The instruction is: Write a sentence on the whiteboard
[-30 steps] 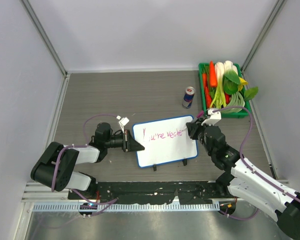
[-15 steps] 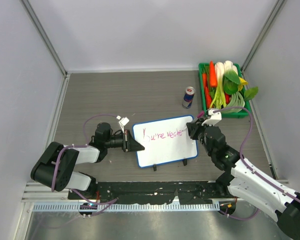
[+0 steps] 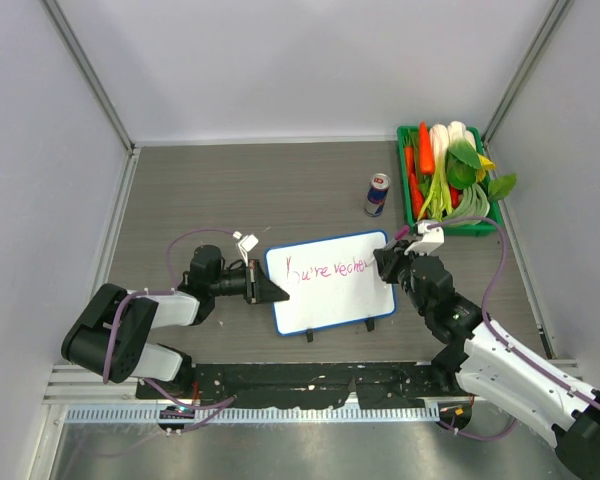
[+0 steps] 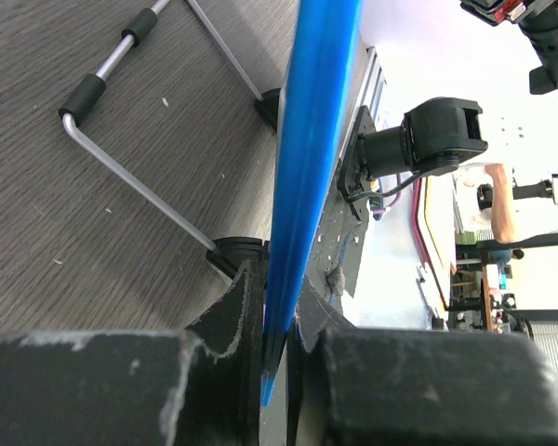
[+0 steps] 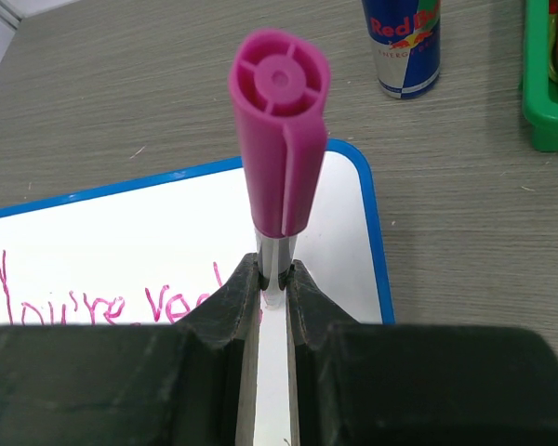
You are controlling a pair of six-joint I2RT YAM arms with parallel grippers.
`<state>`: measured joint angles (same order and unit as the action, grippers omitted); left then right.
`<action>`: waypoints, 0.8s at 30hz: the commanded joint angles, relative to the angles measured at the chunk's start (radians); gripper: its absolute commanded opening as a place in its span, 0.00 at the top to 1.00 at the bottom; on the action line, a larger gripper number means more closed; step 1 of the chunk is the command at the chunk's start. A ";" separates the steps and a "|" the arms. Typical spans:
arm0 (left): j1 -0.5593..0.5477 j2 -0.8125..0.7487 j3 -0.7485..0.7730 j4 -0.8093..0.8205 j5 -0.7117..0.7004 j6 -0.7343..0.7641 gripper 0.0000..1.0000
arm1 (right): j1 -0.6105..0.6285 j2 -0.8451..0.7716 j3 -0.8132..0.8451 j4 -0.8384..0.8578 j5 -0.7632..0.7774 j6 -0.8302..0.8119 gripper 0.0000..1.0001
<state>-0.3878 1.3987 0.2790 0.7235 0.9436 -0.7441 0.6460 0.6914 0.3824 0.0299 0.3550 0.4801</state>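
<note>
left fingers (image 4: 231, 321) pinch whiteboard (image 4: 313, 139) rim, right fingers (image 5: 240, 302) pinch pink marker (image 5: 277, 139); wrist views confirm.

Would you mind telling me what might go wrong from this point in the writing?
The sentence already reaches close to the right rim of the whiteboard, so the marker may run off the edge. The left tool pinches only the thin blue rim, so the board could pivot under pen pressure. The right tool grips the marker narrowly; it might tilt.
</note>
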 commanded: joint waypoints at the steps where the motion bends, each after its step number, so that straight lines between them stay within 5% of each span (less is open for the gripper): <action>1: 0.001 0.011 -0.004 -0.078 -0.085 0.012 1.00 | 0.000 -0.009 -0.013 -0.022 -0.016 0.009 0.99; 24: 0.001 0.014 -0.004 -0.079 -0.083 0.011 1.00 | -0.002 0.066 0.053 0.030 0.058 0.000 0.99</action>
<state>-0.3878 1.3987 0.2794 0.7246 0.9417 -0.7452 0.6460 0.7418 0.4015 0.0387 0.3630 0.4908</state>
